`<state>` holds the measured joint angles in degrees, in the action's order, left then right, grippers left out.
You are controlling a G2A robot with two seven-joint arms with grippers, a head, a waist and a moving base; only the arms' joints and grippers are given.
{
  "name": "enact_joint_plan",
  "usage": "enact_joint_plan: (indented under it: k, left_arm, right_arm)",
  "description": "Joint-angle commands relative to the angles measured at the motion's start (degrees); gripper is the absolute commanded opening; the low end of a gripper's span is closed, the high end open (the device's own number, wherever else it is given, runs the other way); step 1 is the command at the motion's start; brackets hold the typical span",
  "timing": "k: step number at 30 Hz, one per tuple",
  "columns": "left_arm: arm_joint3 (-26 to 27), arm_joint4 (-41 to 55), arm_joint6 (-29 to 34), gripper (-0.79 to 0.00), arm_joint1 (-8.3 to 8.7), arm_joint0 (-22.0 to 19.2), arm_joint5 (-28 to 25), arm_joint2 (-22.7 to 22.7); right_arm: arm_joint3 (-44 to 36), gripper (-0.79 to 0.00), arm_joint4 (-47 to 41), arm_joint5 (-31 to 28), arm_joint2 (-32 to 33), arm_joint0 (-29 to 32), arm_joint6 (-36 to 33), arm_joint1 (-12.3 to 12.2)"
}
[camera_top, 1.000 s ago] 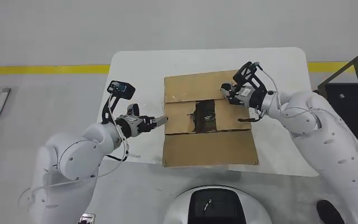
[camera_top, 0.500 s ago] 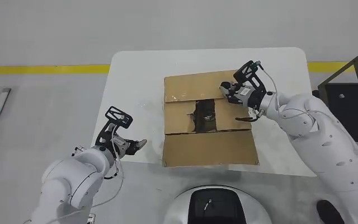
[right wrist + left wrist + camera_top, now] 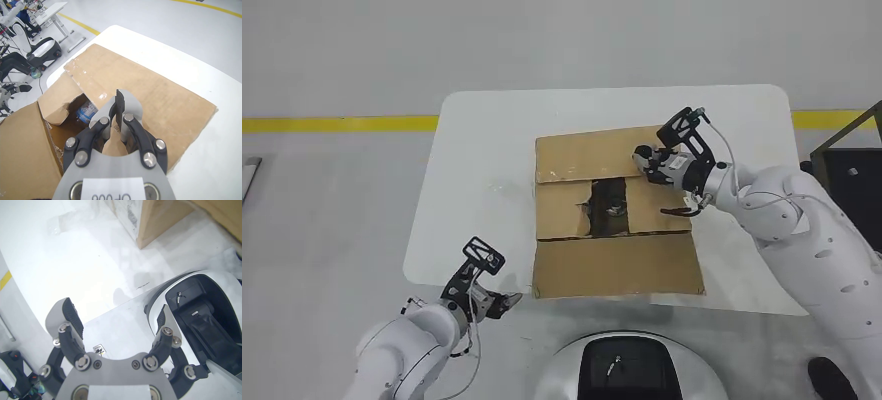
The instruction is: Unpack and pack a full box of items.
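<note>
Box (image 3: 617,265) holds a bottle (image 3: 86,111); right fingers (image 3: 119,102) pressed together, left fingers (image 3: 72,313) spread apart.

Open table (image 3: 482,170) surface is offered from 7 to 11 o'clock of the cardboard box (image 3: 617,265), with narrower strips at 12 and 3 o'clock. The box top is covered by flaps, and entry is allowed through a narrow torn gap (image 3: 607,205) at its centre, where a bottle (image 3: 86,111) is lodged. The gap's 1 o'clock side is occupied by the right gripper (image 3: 647,165), fingers pressed together, while the left gripper (image 3: 507,303), spread wide, is held off the table edge at 7 o'clock.
</note>
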<state>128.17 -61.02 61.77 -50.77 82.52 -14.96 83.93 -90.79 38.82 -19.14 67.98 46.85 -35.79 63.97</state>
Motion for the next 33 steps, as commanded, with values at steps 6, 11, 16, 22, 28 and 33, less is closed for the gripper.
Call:
enact_joint_plan:
  k: [6,11,16,22,28,33]
  left_arm:
    - [-0.1,0.4,-1.7,0.0,-0.72,-7.2,0.1,-5.2]
    - [-0.9,3.4,-1.4,0.0,-1.39,-13.1,2.5,-7.4]
    - [-2.1,5.4,-1.6,0.0,-2.02,-18.0,4.8,-9.2]
    - [-4.9,5.2,-2.9,0.0,-2.78,-23.2,6.8,-11.8]
    - [-9.8,3.3,-3.4,0.0,-3.69,-28.2,9.8,-15.0]
    - [-14.6,1.4,-3.4,0.0,-4.47,-31.1,11.6,-17.9]
  right_arm:
    - [-0.3,-0.785,0.0,0.3,0.5,0.0,-0.6,-0.1]
    - [-0.5,-0.785,-0.1,0.7,1.2,-0.4,-1.0,-0.2]
    - [-0.5,-0.785,-0.6,1.3,2.3,-1.0,-1.1,-0.3]
    - [-0.4,-0.785,-3.1,3.2,4.6,-2.8,-0.4,-0.4]
    - [0.3,-0.785,-6.0,5.2,7.2,-5.3,-0.3,-0.5]
    - [-1.7,-0.785,-5.2,5.7,6.9,-5.7,-0.3,-0.5]
